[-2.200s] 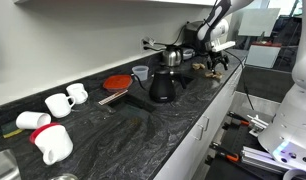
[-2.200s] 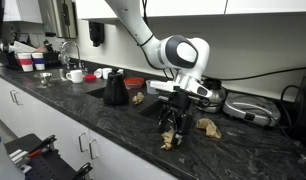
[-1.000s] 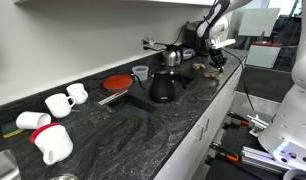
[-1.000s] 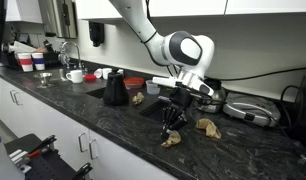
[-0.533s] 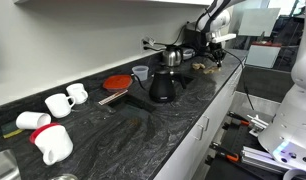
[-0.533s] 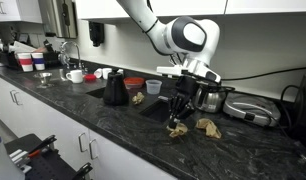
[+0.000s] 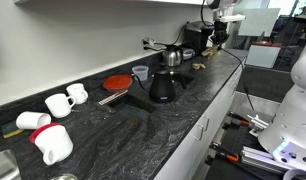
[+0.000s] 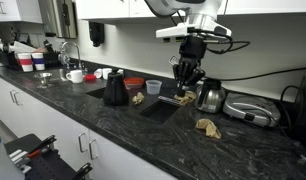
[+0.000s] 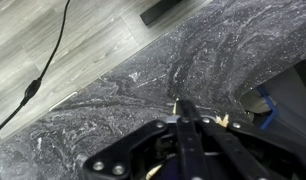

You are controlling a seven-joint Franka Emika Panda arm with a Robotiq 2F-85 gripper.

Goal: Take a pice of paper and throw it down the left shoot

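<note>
High above the dark counter (image 8: 103,125), my gripper (image 8: 183,82) hangs in the air, and it touches nothing below it. My two fingers (image 9: 183,130) are pressed together on a piece of paper (image 9: 222,121). In the wrist view only small tan bits of it stick out beside my fingers. Right under me, in that view, I see the edge of the counter, and past it a wood floor (image 9: 53,40) with a thin black cable (image 9: 41,75) lying on it. In an exterior view, another crumpled paper (image 8: 206,126) lies on the counter below me and a bit to the side. A smaller scrap (image 8: 138,98) lies near a black kettle (image 8: 115,88). A shiny silver kettle (image 8: 210,97) stands just behind the spot I hang over. In an exterior view, my gripper (image 7: 219,38) is far down the counter near its front edge. White mugs (image 7: 61,102) and a red plate (image 7: 116,82) sit well apart from me, nearer the camera.
</note>
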